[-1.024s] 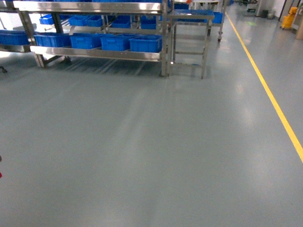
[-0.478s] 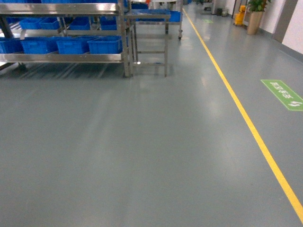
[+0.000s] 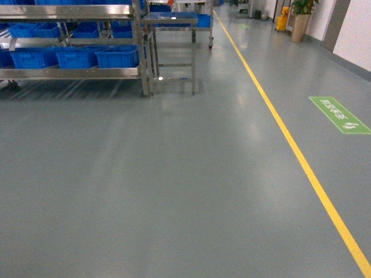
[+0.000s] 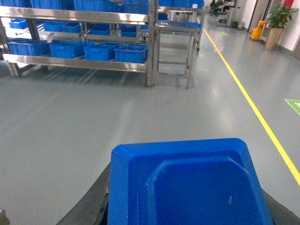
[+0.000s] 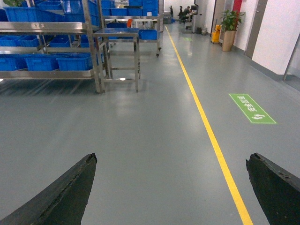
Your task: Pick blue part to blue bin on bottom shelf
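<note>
The blue part, a moulded plastic piece with a recessed middle, fills the bottom of the left wrist view. My left gripper is shut on it, and one dark finger shows beside its left edge. Several blue bins sit in a row on the bottom shelf of a steel rack, far off at the upper left; the same blue bins show in the left wrist view. My right gripper hangs open over bare floor, holding nothing. Neither gripper appears in the head view.
A small steel table stands right of the rack. A yellow floor line runs along the aisle, with a green floor sign beyond it. A potted plant stands by the far right wall. Grey floor lies between me and the rack.
The head view has swung to the right: the rack has slid toward the left edge, and the green sign and right wall have come into view.
</note>
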{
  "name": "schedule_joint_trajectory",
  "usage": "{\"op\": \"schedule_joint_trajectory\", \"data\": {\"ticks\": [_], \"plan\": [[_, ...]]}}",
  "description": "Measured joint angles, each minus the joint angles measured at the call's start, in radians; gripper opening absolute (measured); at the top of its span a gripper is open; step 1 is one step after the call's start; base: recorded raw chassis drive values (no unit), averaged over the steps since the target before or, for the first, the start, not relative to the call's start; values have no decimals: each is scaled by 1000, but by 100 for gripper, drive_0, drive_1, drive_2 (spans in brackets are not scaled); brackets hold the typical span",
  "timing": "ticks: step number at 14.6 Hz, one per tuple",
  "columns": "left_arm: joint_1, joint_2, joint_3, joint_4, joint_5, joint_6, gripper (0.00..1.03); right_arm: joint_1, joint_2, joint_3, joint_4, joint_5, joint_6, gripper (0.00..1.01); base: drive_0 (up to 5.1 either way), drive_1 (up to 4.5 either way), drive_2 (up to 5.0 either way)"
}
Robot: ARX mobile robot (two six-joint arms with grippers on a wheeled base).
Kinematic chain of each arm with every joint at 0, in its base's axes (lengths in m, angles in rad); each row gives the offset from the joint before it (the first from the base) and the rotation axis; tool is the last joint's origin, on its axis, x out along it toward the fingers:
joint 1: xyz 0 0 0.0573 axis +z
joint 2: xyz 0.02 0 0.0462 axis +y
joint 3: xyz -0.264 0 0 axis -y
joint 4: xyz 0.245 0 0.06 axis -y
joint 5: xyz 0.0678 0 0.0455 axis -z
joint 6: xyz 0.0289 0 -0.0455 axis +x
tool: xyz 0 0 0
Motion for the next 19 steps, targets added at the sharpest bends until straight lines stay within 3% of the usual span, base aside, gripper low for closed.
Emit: {"op": "schedule_joint_trajectory", "data": {"ticks": [19], "plan": [[0,0,0,3,-1,0,44,0,0,0,1,0,0,98,-5,418,-428]]}}
